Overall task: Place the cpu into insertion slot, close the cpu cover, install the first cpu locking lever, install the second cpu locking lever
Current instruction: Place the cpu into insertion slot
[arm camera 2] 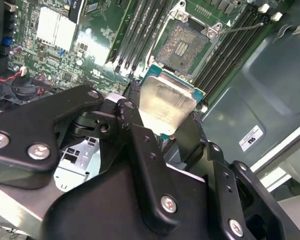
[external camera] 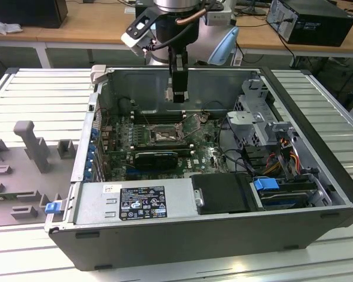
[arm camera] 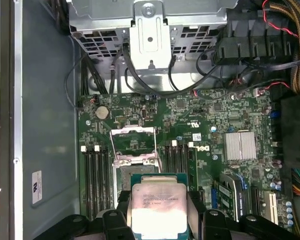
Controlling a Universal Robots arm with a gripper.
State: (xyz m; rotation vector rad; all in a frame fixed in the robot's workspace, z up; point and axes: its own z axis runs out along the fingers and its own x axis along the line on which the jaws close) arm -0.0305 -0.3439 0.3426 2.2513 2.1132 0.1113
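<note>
My gripper [external camera: 177, 94] hangs inside the open computer case, above the green circuit board. It is shut on the cpu [arm camera: 157, 202], a flat silvery square held by two opposite edges between black fingers [arm camera: 195, 202]. In the second wrist view the cpu [arm camera 2: 167, 102] sits tilted, apart from the insertion slot [arm camera 2: 182, 45], whose dark centre lies bare. The insertion slot [arm camera: 121, 172] is partly hidden behind the cpu in the first wrist view, and the cpu cover [arm camera: 133, 142] stands swung open beside it. In the exterior view the insertion slot [external camera: 165, 136] lies below and in front of the gripper.
Long black memory slots [arm camera: 97, 175] flank the socket on both sides. A metal drive cage [external camera: 253, 111] with cables stands at the exterior view's right. A black card [external camera: 156, 157] and the power supply [external camera: 141, 202] lie nearer the front. The case walls [external camera: 182, 82] enclose the board.
</note>
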